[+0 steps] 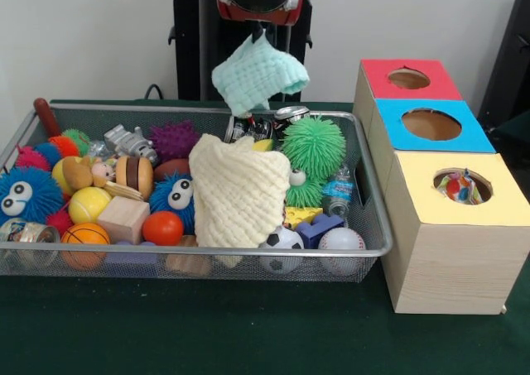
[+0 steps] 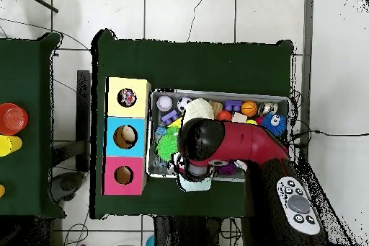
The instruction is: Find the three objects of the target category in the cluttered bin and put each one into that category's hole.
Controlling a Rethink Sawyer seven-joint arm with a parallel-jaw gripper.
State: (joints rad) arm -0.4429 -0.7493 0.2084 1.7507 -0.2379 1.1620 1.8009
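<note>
Nearest the front camera, the light-wood box with the yellow top (image 1: 464, 201) stands just beside the right end of the shallow silver wire-mesh bin (image 1: 377, 226). Its round dark hole (image 1: 462, 186) sits at about three o'clock from the bin's middle, and a white cloth with multicoloured confetti patches (image 1: 460, 188) shows inside it. In the overhead view the same hole (image 2: 127, 98) shows that patterned cloth too.

Inside the bin, a cream waffle-textured cloth (image 1: 240, 191) lies draped over the clutter near the front rim, at about five o'clock from the bin's centre. A black-and-white ball (image 1: 282, 239) and a white baseball (image 1: 341, 240) rest just beside it at the front, and a blue fuzzy ball with eyes (image 1: 26, 194) sits at nine o'clock.

Farther back, a green spiky ball (image 1: 315, 147) lies at about two o'clock. Beyond it, over the far rim at twelve o'clock, the red and black gripper (image 1: 257, 34) pinches the top edge of a mint-green waffle-textured cloth (image 1: 258, 77), which hangs clear of the bin's contents.
</note>
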